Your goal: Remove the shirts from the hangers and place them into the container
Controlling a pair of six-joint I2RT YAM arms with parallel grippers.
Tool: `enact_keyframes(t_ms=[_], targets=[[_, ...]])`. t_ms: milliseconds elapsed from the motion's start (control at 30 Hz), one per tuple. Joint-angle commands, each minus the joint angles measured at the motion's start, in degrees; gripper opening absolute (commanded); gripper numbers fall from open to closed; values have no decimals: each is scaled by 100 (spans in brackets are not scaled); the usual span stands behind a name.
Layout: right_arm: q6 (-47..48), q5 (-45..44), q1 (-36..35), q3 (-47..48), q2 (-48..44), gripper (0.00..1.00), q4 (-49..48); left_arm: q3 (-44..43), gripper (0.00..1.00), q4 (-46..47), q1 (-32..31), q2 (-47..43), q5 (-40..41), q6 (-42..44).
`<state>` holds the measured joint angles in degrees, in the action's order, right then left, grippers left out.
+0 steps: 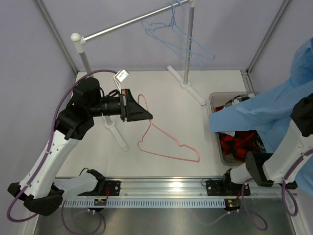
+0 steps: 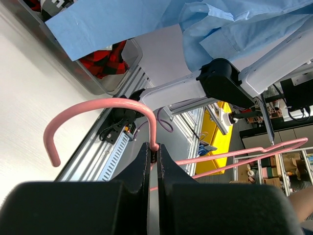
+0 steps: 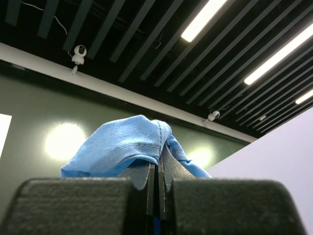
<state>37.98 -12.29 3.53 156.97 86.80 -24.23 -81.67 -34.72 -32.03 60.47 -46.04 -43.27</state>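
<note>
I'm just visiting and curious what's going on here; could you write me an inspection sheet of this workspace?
Surface: white table.
Job's things: pink hanger off the rail; blue shirt lifted, part drooping over the bin; red plaid shirt inside; two blue hangers on the rail.
Clutter: nothing seen.
Pincers: left pincer shut on the pink hanger's neck; right pincer shut on the blue shirt.
Cables: purple cables loop along both arms.
Surroundings: lavender walls.

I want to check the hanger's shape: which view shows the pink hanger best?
Top external: the whole pink hanger shows. Left wrist shows just its hook and some wire, in the shut left gripper; right wrist shows none.
</note>
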Motion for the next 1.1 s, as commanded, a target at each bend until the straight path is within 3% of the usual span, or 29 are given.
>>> enact_keyframes(t_ms=[0,167,367,533,900,1067], targets=[[-790,122,506,132,292,0,-153,-358,0,-35,-22,79,-221,108],[-3109,-89,1966,203,688,0,304,-332,0,-97,-23,114,-195,161],[-4262,-28,2494,326,1128,0,682,-297,0,-53,-23,132,-98,90],[-5334,183,3311,248,1172,0,858,-25,0,508,-31,114,-37,-286],[-7013,1808,3418,-877,768,0,1394,336,0,1424,-224,114,253,-754],[-7366,2354,3050,-2062,110,0,1807,529,0,1731,-365,-52,376,-885]])
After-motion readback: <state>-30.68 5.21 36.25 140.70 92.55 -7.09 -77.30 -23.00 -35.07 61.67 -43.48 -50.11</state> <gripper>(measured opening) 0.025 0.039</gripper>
